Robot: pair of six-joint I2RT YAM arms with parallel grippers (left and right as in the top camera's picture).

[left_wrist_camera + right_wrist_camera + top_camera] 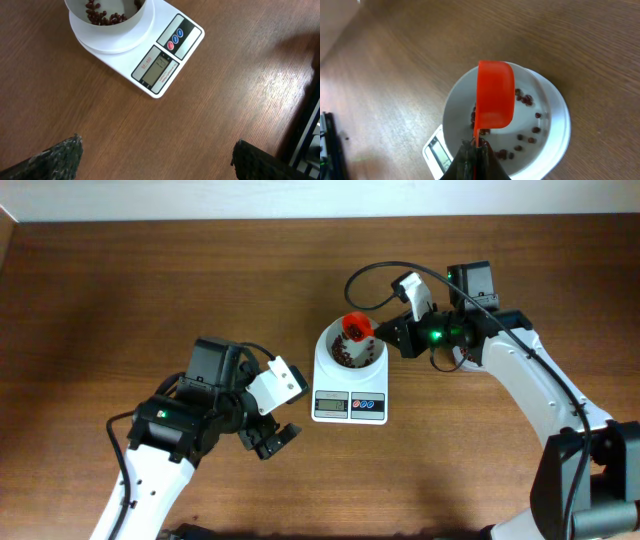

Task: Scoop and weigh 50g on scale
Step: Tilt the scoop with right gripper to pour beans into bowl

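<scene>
Near the middle of the counter, seen from overhead, the scale [349, 385] sits with its display [331, 406] toward the near edge. The beans [345, 358] lie as a thin layer in its bowl [325, 352]. The right hand [388, 335] is clamped on the handle of a red scoop [356, 327], whose cup hangs over the far part of the bowl. The scoop's long axis runs from that hand leftward into the bowl, so the right arm is the one placed to work it. The left hand [272, 437] hovers well apart, off the scale's near-left corner, jaws spread and holding nothing.

In the left wrist view, the two dark fingers [60, 157] stand wide apart at the bottom corners, with bare counter between them. The scale lies ahead of them at a slant. The bowl shows beans along one side, and the digits on the display are too small to read.

In the right wrist view, the closed fingers pinch the scoop's thin handle at the bottom of the picture. The cup points straight away from the hand over the bowl, its smooth red back to the camera, and no beans show on it. From overhead, it still has beans in it. Scattered beans cover only part of the bowl's floor, so I judge the weighing unfinished. A second container of beans is partly in view under the right arm.
</scene>
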